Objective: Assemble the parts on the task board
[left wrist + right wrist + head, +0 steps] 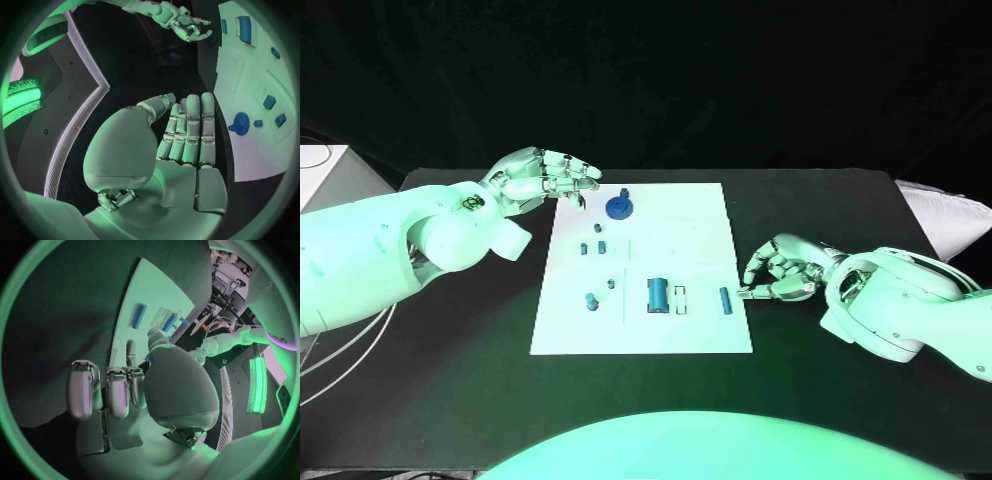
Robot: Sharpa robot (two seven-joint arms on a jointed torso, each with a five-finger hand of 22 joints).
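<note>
Head view, from my seat: my left hand (pixel 542 178) hovers at the task board's (pixel 689 215) far left corner, fingers close together, holding nothing. Just beside it on the board sits a round blue part (pixel 620 207). Smaller blue parts (pixel 596 299) lie down the left half, and a larger blue block (pixel 656 292) nearer the middle. At the board's right edge, my right hand (pixel 783 270) has its fingertips at a slim blue part (pixel 726 300); I cannot tell whether they pinch it.
</note>
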